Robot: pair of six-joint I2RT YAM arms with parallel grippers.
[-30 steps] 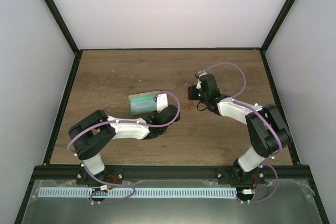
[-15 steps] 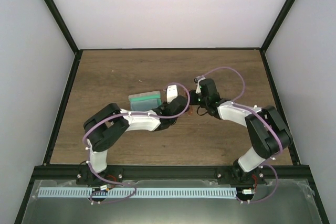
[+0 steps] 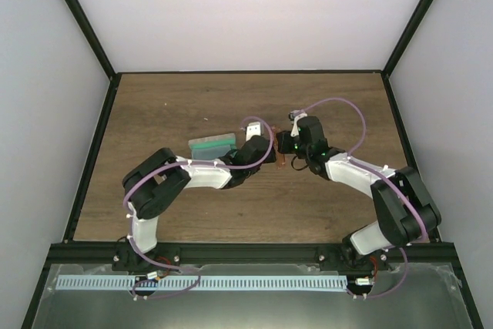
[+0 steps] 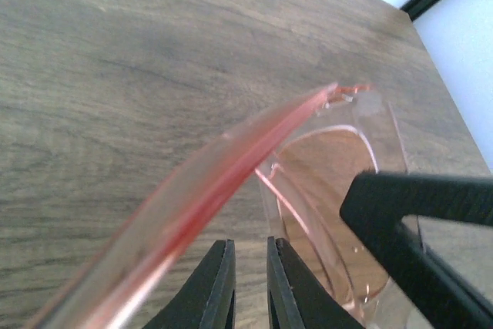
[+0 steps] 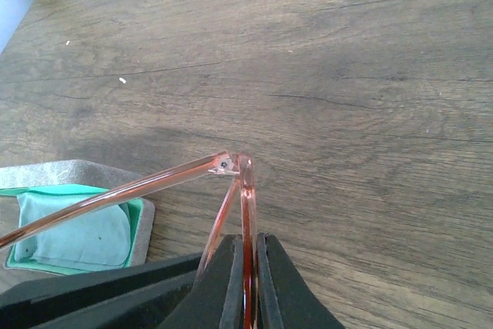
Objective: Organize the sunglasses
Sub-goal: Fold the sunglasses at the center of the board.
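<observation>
Right now both arms meet nose to nose at about the middle of the wood surface, w/ the sunglasses btwn them. The right end effector is pinching the sunglasses: its two black fingers are pressed onto a thin red strip of the frame, which runs straight down into the slit btwn them. From the hinge just above those tips, one red temple arm runs out to the left, tilted, and in that view it crosses in front of the case's corner.

The left end effector has its fingers almost pressed together, w/ only a thin slit left; wood grain shows through it & nothing is visibly caught in it. In its wrist view the red temple arm crosses, blurred, on the left side of the fingers, beside them rather than btwn them. A clear pinkish lens stands just beyond the tips, and a black finger of the right end effector comes in from the right in front of it. Can't tell whether the left fingers touch the frame.

The grey case lies open near the sunglasses, on their left, green lining up, w/ a pale blue cloth lying inside. In the top view the left arm's wrist hides part of the case
</observation>
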